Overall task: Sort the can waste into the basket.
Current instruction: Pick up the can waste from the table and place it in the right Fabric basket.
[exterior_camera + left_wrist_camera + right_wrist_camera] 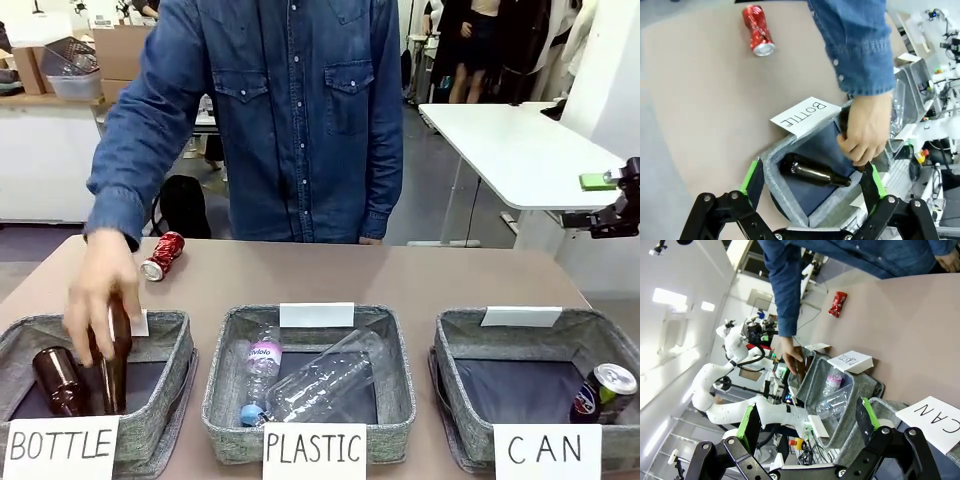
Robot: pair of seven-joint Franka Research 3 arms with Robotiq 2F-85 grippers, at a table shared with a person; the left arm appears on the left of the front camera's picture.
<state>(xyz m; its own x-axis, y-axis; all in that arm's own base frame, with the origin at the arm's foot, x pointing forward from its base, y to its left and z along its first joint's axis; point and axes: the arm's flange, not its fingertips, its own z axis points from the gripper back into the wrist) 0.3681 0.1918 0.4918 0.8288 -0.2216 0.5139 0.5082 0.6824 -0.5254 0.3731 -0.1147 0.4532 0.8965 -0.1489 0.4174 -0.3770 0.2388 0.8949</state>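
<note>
A red dented can [162, 255] lies on its side on the table at the far left, near the person. It also lies far off in the left wrist view [758, 30] and the right wrist view [837, 303]. A dark blue can [603, 393] rests in the right corner of the grey basket [540, 326] signed "CAN". My left gripper [812, 182] hangs open to the left of the "BOTTLE" basket [771, 165], holding nothing. My right gripper [809, 422] is open and holds nothing, with the "CAN" sign [935, 422] below it, to the left.
The person's hand [100, 290] lowers a brown bottle [113, 370] into the "BOTTLE" basket [170, 325], beside another brown bottle [58, 380]. The middle "PLASTIC" basket [385, 320] holds clear plastic bottles [320, 385]. Bare tabletop lies behind the baskets.
</note>
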